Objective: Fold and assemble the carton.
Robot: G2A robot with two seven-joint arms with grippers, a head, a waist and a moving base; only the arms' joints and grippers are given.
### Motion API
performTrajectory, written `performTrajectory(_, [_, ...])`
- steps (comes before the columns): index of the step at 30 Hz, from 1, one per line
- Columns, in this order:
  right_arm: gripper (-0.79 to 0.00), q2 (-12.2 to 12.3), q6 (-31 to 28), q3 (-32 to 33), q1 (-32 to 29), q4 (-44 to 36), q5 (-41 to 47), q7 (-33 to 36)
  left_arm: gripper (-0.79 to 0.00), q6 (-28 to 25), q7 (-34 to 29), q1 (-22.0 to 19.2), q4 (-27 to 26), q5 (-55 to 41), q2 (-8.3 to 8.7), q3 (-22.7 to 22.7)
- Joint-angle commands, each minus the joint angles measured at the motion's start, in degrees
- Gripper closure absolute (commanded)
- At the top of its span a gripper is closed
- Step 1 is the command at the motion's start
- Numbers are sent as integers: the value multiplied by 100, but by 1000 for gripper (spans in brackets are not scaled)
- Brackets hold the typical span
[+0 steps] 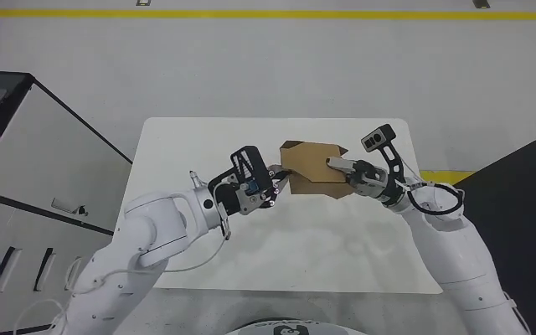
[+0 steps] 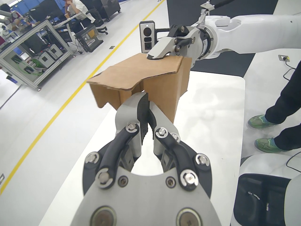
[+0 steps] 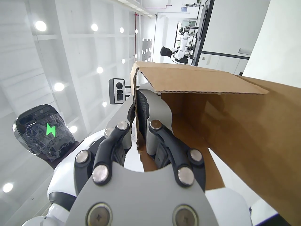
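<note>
left hand (image 2: pixel 143 97) closed, tips at the near wall of the brown cardboard carton (image 1: pixel 311 166) | carton half-formed, by the white worktop (image 1: pixel 251 251) far edge | right hand (image 3: pixel 138 102) clamping a side flap | guessing flap-folding next, left hand needs a regrip | black-framed cabinet (image 1: pixel 59 159) off the left edge, out of the way

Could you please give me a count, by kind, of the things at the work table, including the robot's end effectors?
Carton: 1
End effectors: 2, the left end effector and the right end effector
Table: 1
Total: 4
</note>
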Motion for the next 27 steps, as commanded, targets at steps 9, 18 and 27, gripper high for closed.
performTrajectory(9, [0,-29,784,-9,-23,266,856,-26,0,91,170,188,-94,135,30,-337])
performTrajectory(18, [0,-21,1266,3,69,398,1064,272,0,287,184,316,-181,351,36,-444])
performTrajectory(27, [0,-49,1874,-125,26,487,1546,206,0,444,352,341,-209,785,27,-435])
